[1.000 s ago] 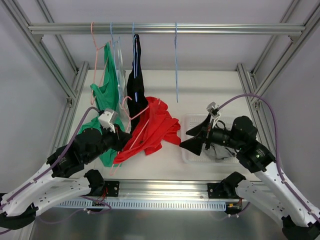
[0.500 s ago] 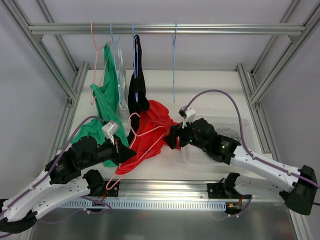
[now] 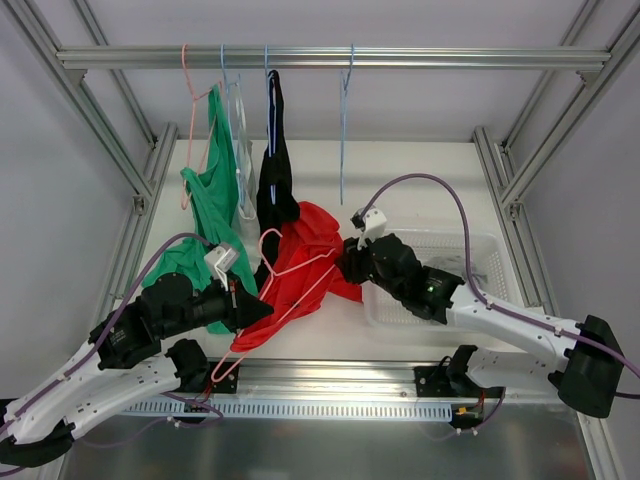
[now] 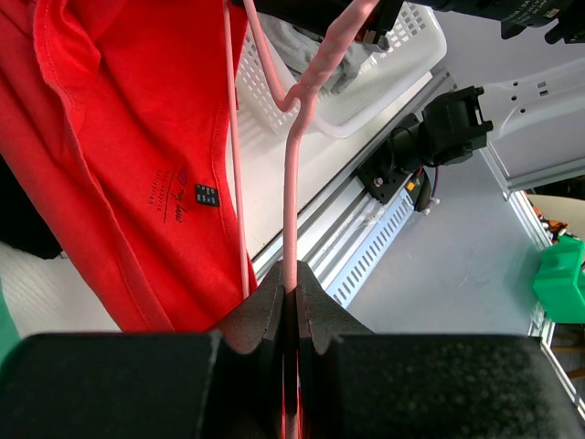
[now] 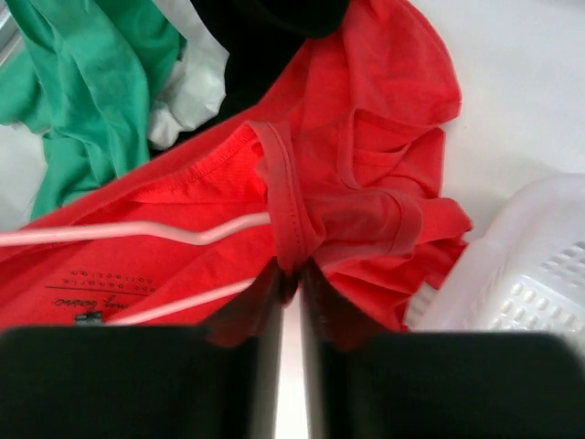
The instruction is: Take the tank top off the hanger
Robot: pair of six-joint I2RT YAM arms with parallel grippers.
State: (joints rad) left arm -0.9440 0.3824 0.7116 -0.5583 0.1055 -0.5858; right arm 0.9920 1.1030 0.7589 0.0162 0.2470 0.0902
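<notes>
We see a red tank top [image 5: 384,119] of soft matt cloth, a pink hanger [image 4: 291,201] with a smooth plastic-looking coat, a white perforated plastic basket [image 5: 539,265] and a brushed metal rail [image 3: 450,57].

Label print [image 4: 181,195] on red tank top [image 4: 101,137]: partly readable. Pink hanger [image 4: 294,165]: partly hidden inside red tank top.

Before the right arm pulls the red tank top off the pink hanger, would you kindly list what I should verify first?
1. Left hand shut on the pink hanger: ok.
2. Right hand pinching the red tank top at its strap: ok.
3. Hanger out of the tank top: not ok, its wire runs under the strap.
4. Green top and black top outside the right hand's grip: ok.
5. Room in the basket for the drop: ok, it is mostly empty.
</notes>
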